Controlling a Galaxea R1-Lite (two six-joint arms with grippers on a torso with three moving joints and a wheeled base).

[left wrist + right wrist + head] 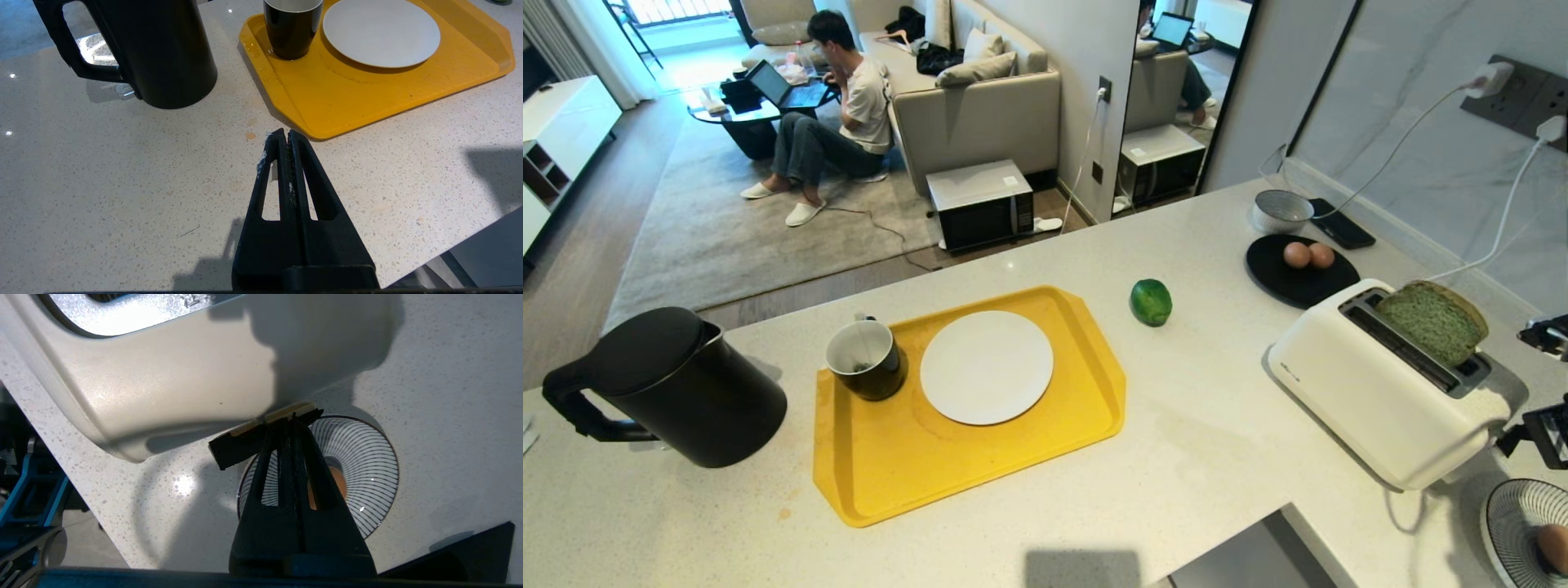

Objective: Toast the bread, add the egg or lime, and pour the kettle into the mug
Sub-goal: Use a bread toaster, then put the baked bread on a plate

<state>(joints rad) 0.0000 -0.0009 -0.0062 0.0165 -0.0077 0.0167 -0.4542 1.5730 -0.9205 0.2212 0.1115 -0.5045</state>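
Clearly the kettle [666, 384] is the heaviest piece: a tall matte black jug at the left of the tabletop [1217, 441], likely heavier still if filled, rigid, and best taken by its big loop handle, which points away from the yellow tray [980, 465]. Next comes the white toaster [1380, 392] at the right, with the bread [1433, 320] standing proud of its slot; that slice looks light, soft and crushable, so a gentle pinch across its upper crust seems wisest. The lime [1151, 301] lies alone between tray and black plate [1290, 282]; glossy and round, it may roll or slip, so grip across its middle. The mug [864, 359] stands upright on the tray's left corner beside a white plate [986, 367], glazed, hard and chippable. Smallest and most fragile are the eggs: two on the black plate, one egg [341, 484] in a striped bowl [367, 457].

The right end effector [292, 420] has its fingers pressed together, tips against the toaster's dark lever [249, 443]. The left end effector [284, 134], also pressed together and empty, hangs over bare tabletop near the tray's corner.
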